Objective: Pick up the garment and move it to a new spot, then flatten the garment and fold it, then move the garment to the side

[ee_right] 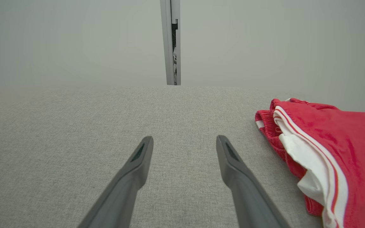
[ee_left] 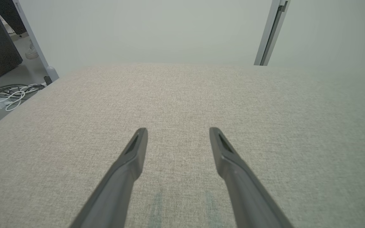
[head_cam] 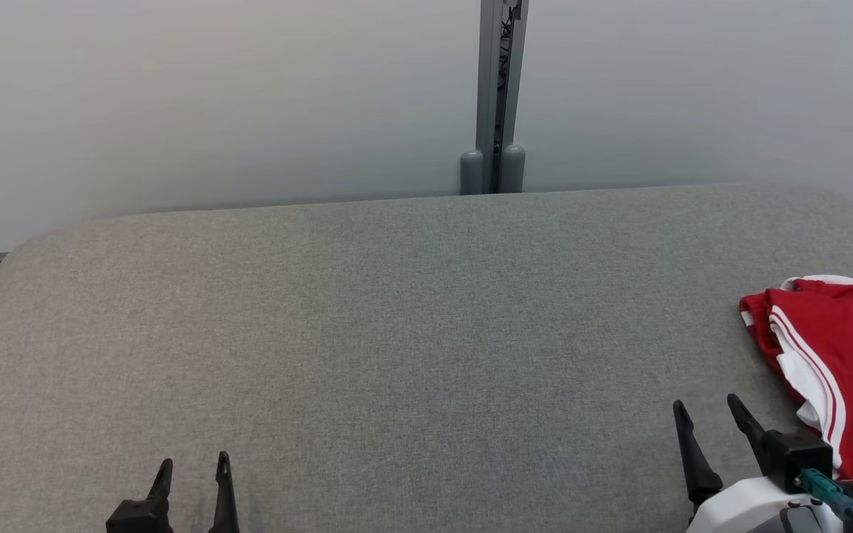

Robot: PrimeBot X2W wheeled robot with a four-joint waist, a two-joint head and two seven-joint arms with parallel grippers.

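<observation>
The left gripper (head_cam: 194, 460) and right gripper (head_cam: 706, 403) each have two long, tapering dark fingers, the right one's black mount joining a glossy white wrist shell (head_cam: 745, 507) with a teal connector (head_cam: 816, 485).

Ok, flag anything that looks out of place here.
The red-and-white shorts lie loosely folded by the grey padded table's right edge, running past the head view's border. Nothing else stands out.

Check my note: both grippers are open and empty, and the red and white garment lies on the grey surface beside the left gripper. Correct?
Not quite. The garment lies beside the right gripper, at the right end of the grey surface, as the head view shows. The rest stands: the right gripper and the left gripper are both open and empty.
</observation>
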